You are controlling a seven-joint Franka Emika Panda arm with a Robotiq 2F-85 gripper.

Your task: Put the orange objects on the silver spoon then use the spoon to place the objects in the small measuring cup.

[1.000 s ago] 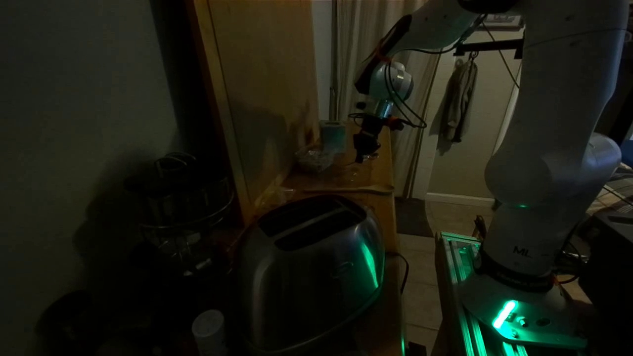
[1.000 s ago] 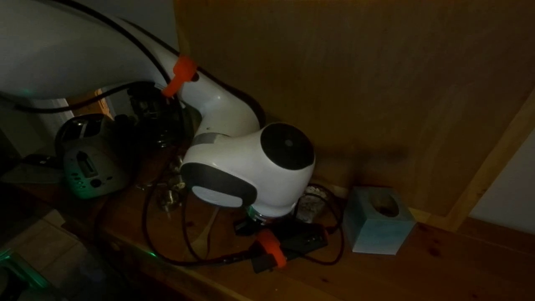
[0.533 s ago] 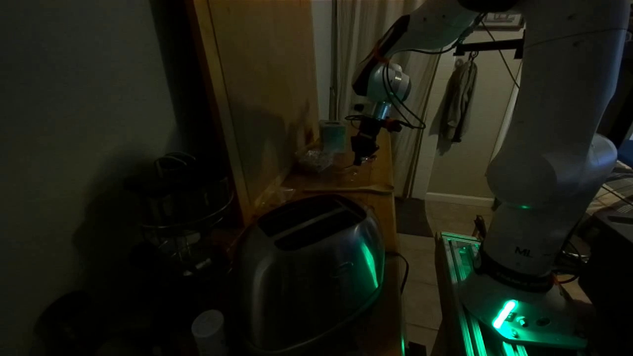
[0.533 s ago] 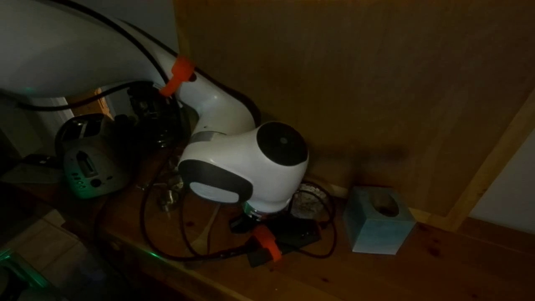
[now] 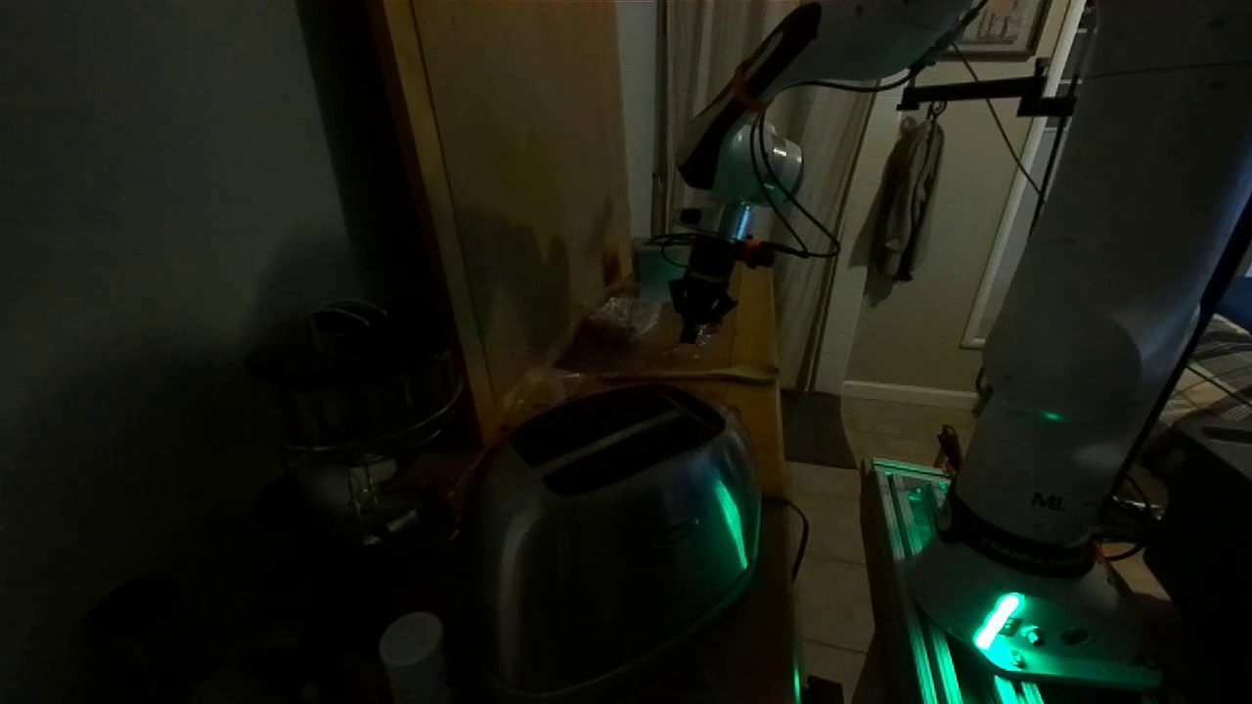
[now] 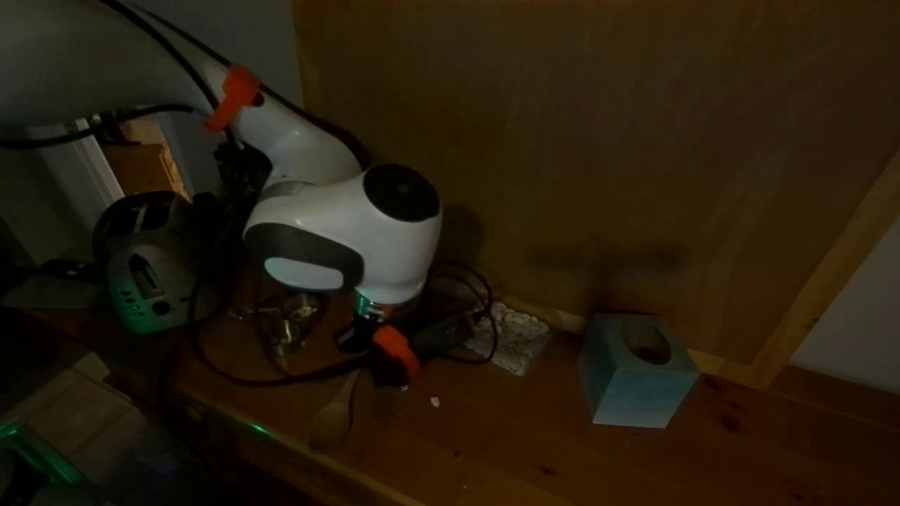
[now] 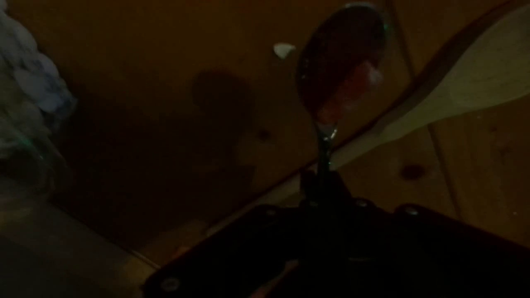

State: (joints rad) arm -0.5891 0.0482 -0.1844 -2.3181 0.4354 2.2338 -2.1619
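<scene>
Wrist view: the tool [image 7: 322,178] pinches the handle of the silver spoon [image 7: 327,62] between its fingertips, the bowl reaching away from it. Blurred orange objects [image 7: 350,89] lie in the bowl; how many, I cannot tell. Below, on the bench [image 7: 165,41], a wooden spoon [image 7: 484,70] lies at a slant, its handle passing under the silver one. A white fragment [image 7: 283,50] appears left of the bowl, and a clear bag [image 7: 37,78] of pale pieces shows at the left edge.

In an exterior view, the tool points down over the bench beyond a metal toaster [image 5: 626,548]; the spoon it grips is too dim there to make out.

In an exterior view, the arm [image 6: 337,232] hides the tool's fingertips. Between the toaster and the arm, small metal cups [image 6: 290,334] stand on the bench, too dark to tell which is the measuring one. A pale blue tissue box [image 6: 636,379] stands near the bag.
</scene>
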